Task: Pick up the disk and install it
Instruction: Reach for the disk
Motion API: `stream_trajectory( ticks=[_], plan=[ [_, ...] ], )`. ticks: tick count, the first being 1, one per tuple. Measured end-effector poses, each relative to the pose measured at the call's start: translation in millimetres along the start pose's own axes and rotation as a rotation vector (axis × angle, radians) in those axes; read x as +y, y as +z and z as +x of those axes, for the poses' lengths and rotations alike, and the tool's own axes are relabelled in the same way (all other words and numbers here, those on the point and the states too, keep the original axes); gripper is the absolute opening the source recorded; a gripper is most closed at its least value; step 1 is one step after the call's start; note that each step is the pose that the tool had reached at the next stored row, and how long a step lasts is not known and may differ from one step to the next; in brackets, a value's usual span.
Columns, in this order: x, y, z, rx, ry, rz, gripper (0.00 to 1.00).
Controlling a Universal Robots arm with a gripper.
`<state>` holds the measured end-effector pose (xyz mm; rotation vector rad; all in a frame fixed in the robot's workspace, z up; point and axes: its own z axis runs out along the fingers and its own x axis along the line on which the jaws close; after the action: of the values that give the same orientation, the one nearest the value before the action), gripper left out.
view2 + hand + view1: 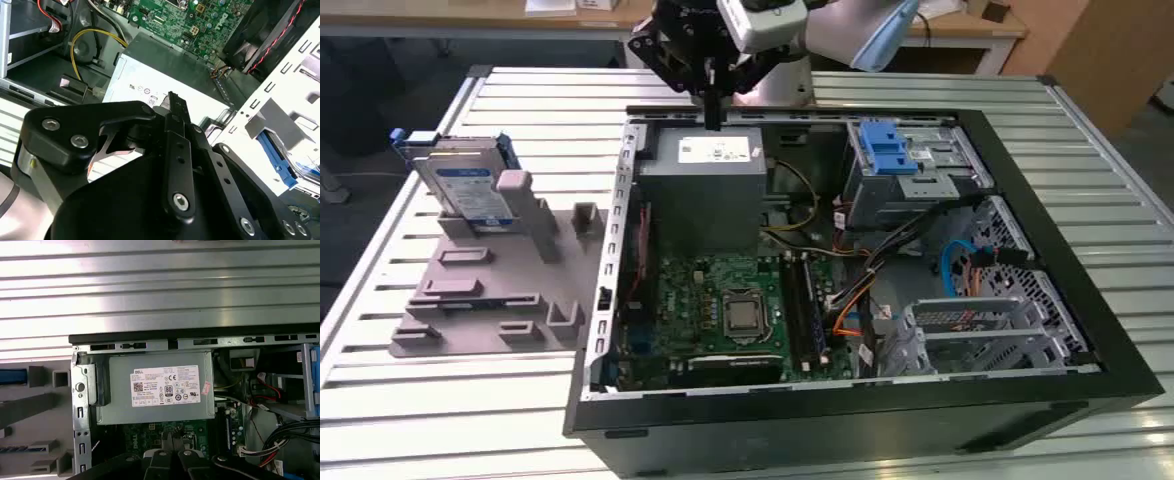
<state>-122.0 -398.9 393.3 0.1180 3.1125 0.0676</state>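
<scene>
Nearest us in the exterior view, the open black computer case point(854, 425) is lying on the slatted metal table point(1067, 120), its green motherboard point(720, 300) showing. On that view's left, the flat silver blue-framed disk point(464, 188) is standing upright in the grey plastic fixture point(494, 300), well apart from the black gripper point(714, 120). Farther back, we are seeing the gripper hovering over the grey metal box point(700, 190) with a white sticker, jaws closed on nothing

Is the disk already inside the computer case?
No, the disk stands on the grey fixture outside the computer case, at the exterior view's left.
</scene>
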Motion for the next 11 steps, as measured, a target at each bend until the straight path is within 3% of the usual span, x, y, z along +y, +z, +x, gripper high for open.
stream_trajectory(
  ticks=[11],
  plan=[
    [-0.1,0.0,1.6,0.0000,0.000,0.0000,0.11]
  ],
)
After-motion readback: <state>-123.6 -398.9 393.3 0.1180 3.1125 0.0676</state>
